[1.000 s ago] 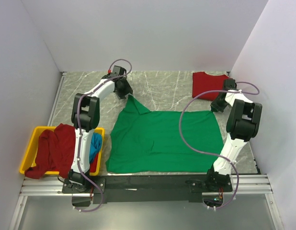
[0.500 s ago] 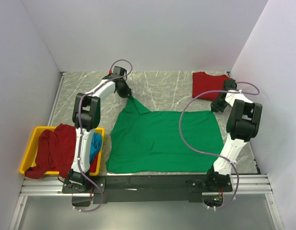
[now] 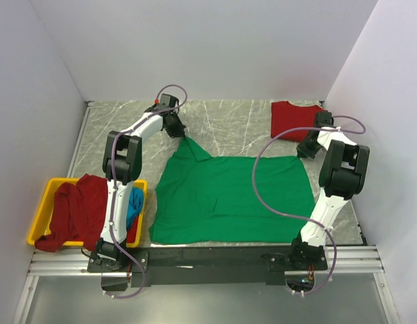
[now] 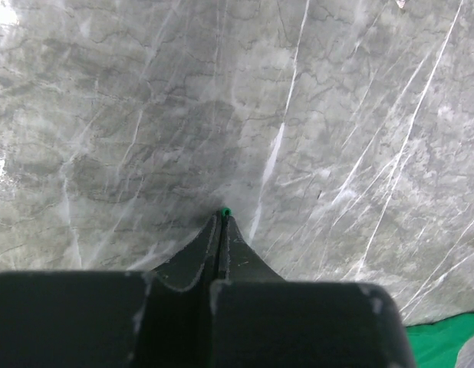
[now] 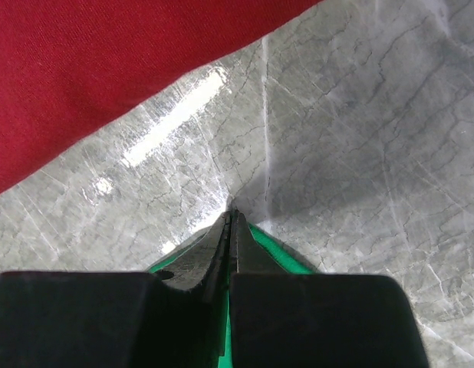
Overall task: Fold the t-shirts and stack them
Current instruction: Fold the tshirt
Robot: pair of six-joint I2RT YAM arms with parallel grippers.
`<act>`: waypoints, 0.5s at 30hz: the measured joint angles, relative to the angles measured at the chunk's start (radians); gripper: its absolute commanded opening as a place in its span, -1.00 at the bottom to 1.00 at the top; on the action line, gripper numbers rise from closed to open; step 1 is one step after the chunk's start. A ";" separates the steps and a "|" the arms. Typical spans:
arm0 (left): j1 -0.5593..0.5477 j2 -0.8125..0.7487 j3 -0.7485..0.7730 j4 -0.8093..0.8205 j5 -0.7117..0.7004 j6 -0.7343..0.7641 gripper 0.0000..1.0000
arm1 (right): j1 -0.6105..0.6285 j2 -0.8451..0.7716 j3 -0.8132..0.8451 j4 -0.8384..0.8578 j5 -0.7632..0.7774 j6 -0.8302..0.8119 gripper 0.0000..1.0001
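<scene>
A bright green t-shirt [image 3: 232, 196] lies spread flat in the middle of the table. My left gripper [image 3: 183, 135] is at its far left corner, shut on the cloth. In the left wrist view a speck of green [image 4: 224, 211] shows at the closed tips of that gripper [image 4: 222, 216]. My right gripper [image 3: 303, 152] is shut on the far right corner. Green cloth [image 5: 279, 249] shows under and between its closed fingers [image 5: 233, 215]. A folded red t-shirt [image 3: 293, 118] lies at the back right, close beyond the right gripper, and fills the top left [image 5: 106, 69] of the right wrist view.
A yellow bin [image 3: 43, 202] at the near left holds a dark red t-shirt [image 3: 80, 206] and a blue one [image 3: 134, 202], with cloth spilling over its rim. White walls stand close on the left, back and right of the grey marble table [image 3: 229, 125].
My left gripper has shut on the far left corner of the green t-shirt. The right arm and the shirts have not moved.
</scene>
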 measured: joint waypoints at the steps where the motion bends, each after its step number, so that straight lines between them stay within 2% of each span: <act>1: 0.000 0.000 0.000 0.000 0.000 0.000 -0.99 | 0.000 0.000 0.000 -0.002 0.000 0.002 -1.00; 8: 0.002 0.051 0.103 -0.002 0.016 0.000 -0.99 | 0.003 0.000 0.028 -0.059 -0.004 0.003 -1.00; 15: 0.025 0.096 0.239 0.023 0.055 -0.007 -0.99 | 0.012 0.031 0.167 -0.108 -0.008 0.007 -1.00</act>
